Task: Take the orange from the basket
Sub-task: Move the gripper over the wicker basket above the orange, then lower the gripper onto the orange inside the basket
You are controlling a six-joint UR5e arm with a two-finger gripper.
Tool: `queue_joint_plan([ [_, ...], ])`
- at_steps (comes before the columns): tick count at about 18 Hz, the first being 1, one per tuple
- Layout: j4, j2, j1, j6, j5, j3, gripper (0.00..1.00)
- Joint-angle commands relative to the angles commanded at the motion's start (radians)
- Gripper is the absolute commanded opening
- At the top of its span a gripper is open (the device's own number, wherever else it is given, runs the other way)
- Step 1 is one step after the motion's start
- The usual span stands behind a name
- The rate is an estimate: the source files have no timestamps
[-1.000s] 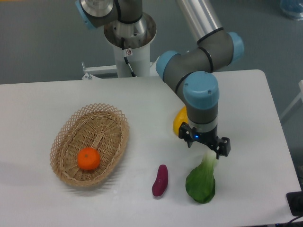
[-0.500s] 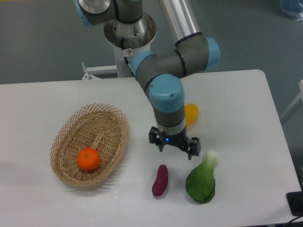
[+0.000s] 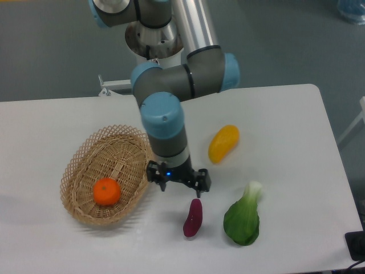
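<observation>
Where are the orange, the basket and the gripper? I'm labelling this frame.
orange (image 3: 106, 191), fixed camera, middle of fruit.
basket (image 3: 86, 149), fixed camera, upper-left rim.
gripper (image 3: 178, 184), fixed camera, between fingertips.

Bright, even light, seemingly from overhead. The table (image 3: 285, 114) looks slightly washed out, shadows beneath the basket (image 3: 108, 174) stay soft, and focus is sharp throughout.

1. You have the basket (image 3: 108, 174) at the table's (image 3: 296, 120) left, with the orange (image 3: 106, 191) inside it toward the near end.
2. Just right of its rim hangs your gripper (image 3: 178, 181).
3. Right of that sit the eggplant (image 3: 193, 217) and bok choy (image 3: 243, 217), the mango (image 3: 223, 143) behind them.
</observation>
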Motion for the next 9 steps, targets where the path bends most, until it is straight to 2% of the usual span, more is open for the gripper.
queue_joint_plan([
  [3,-0.002,0.008,-0.038,-0.018,-0.038,-0.02,1.0],
  [6,-0.005,0.003,-0.081,-0.1,-0.066,-0.023,1.0],
  [9,-0.002,0.002,-0.121,-0.126,-0.065,-0.066,1.0],
])
